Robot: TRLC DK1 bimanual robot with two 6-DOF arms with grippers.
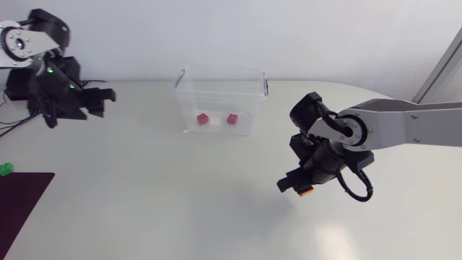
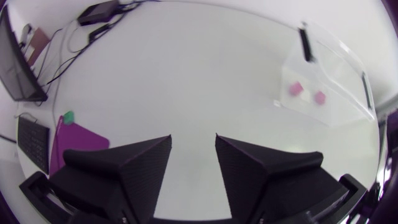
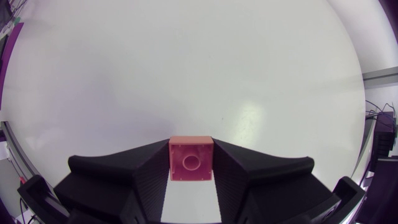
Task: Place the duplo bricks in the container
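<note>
A clear plastic container [image 1: 254,90] stands at the back middle of the table, holding two pink bricks [image 1: 203,118] [image 1: 232,119]. My right gripper [image 1: 299,188] hovers right of centre, shut on an orange duplo brick [image 1: 306,192]. The right wrist view shows that brick [image 3: 191,160] clamped between both fingers, stud hole facing the camera. My left gripper [image 1: 97,101] is at the back left, open and empty [image 2: 193,149]. From it the container [image 2: 339,68] lies well ahead and to one side. A small green brick [image 1: 6,169] sits at the table's left edge.
A dark purple mat [image 1: 22,202] lies at the front left corner, the green brick [image 2: 68,116] just beside it. Black cables and a small box [image 2: 102,11] lie behind the left arm. White tabletop stretches between the two arms.
</note>
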